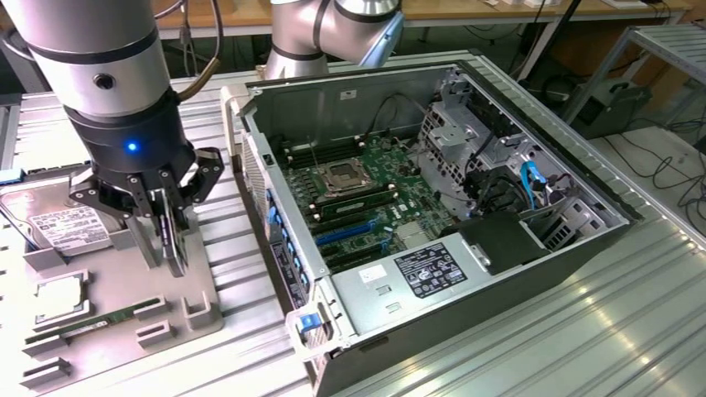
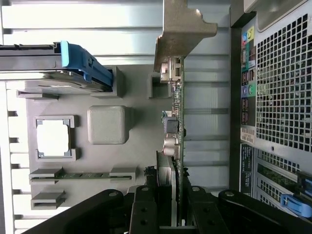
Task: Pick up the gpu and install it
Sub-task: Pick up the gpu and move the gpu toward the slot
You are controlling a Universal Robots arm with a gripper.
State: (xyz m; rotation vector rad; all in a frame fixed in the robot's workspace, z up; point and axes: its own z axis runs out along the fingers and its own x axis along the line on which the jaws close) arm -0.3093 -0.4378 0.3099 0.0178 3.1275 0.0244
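The open computer case (image 1: pixel 342 103) takes up the middle and the exterior view's right, lying on its side with the green main board (image 1: pixel 375 198) facing up. A silver power box (image 1: pixel 375 285) with a black label sits at its near end. In the wrist view, the case's perforated back panel (image 2: pixel 282 83) runs just beside the card. The robot arm (image 1: pixel 94 58) hangs down at the exterior view's left, over a grey tray (image 1: pixel 193 289) that lies on the ribbed metal table (image 1: pixel 574 331) close beside the case wall. The gripper (image 1: pixel 160 248) points straight down with its jaws clamped on the gpu (image 1: pixel 174 244), which stands on edge between the fingers. In the wrist view the gripper (image 2: pixel 171 195) pinches one end of the gpu (image 2: pixel 179 122), and the silver end bracket (image 2: pixel 183 29) sits at the far end. The card is over the tray (image 2: pixel 141 146); whether its lower edge touches it I cannot tell. On the same tray, away from the case, are a hard drive (image 1: pixel 55 227) (image 2: pixel 44 63), a square processor chip (image 1: pixel 55 299) (image 2: pixel 52 138) and a narrow memory stick (image 1: pixel 97 322) (image 2: pixel 83 175), all apart from the card. The case's side wall stands between the card and the main board.
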